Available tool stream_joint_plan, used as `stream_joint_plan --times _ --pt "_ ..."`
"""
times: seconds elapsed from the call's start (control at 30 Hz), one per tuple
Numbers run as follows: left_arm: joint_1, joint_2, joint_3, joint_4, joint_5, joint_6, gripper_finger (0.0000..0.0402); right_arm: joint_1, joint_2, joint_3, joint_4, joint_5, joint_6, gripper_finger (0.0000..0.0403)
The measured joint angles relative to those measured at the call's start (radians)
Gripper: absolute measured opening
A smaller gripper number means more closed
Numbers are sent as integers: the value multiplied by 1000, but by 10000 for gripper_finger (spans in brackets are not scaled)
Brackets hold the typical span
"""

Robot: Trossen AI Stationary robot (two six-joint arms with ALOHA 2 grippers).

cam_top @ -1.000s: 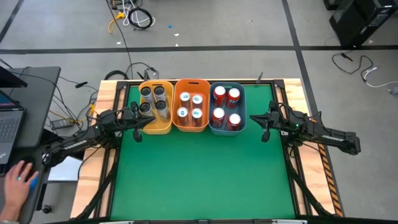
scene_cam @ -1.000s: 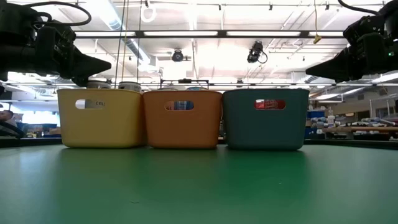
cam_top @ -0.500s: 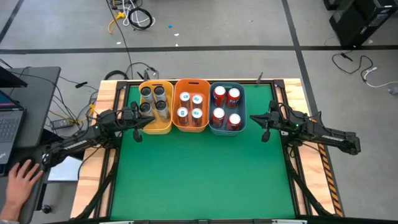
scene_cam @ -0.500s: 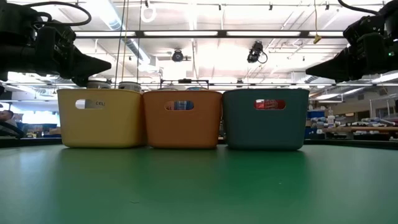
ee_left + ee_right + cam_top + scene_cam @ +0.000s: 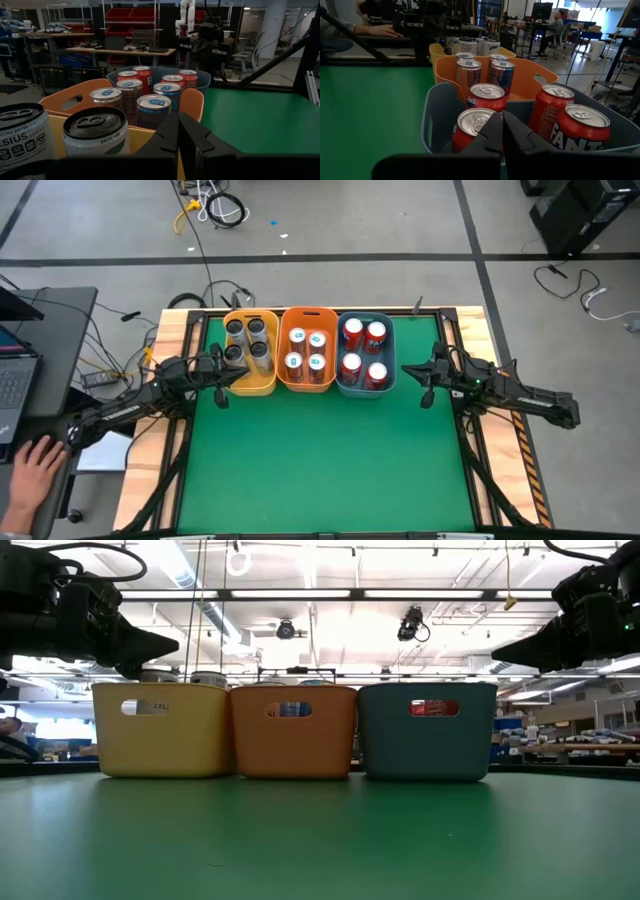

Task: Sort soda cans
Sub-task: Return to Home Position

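All twelve cans sat in the bins, upright, tops up: four grey cans (image 5: 247,339) in the yellow bin (image 5: 252,388), four white-blue cans (image 5: 306,349) in the orange bin (image 5: 308,309), and four red cans (image 5: 363,350) in the blue bin (image 5: 364,393). The bins stood touching side by side in one row at the far edge of the green table (image 5: 320,470), w/ yellow toward the L arm, orange in the middle and blue toward the R arm. No can lay loose on the mat. L gripper (image 5: 238,371) hung just beside the yellow bin's outer near corner; the low view put it above rim level. Its wrist view showed the two fingers (image 5: 169,134) pressed together, nothing between them, looking over the grey cans & across the row. R gripper (image 5: 405,368) mirrored it at the blue bin's outer side, also above the rim, fingers (image 5: 492,131) likewise closed up tight and empty, w/ the red cans right in front of its camera. Both arms stretched in from the table's side edges, roughly level. Beyond the table on the L side, a person's hand (image 5: 35,463) rested on a desk near a laptop (image 5: 15,375). Cables lay on the floor behind the table.
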Motion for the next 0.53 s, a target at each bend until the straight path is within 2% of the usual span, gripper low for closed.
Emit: stream_joint_plan --times 0.53 --pt "0 0 0 0 0 0 8 0 0 0 0 0 0 4"
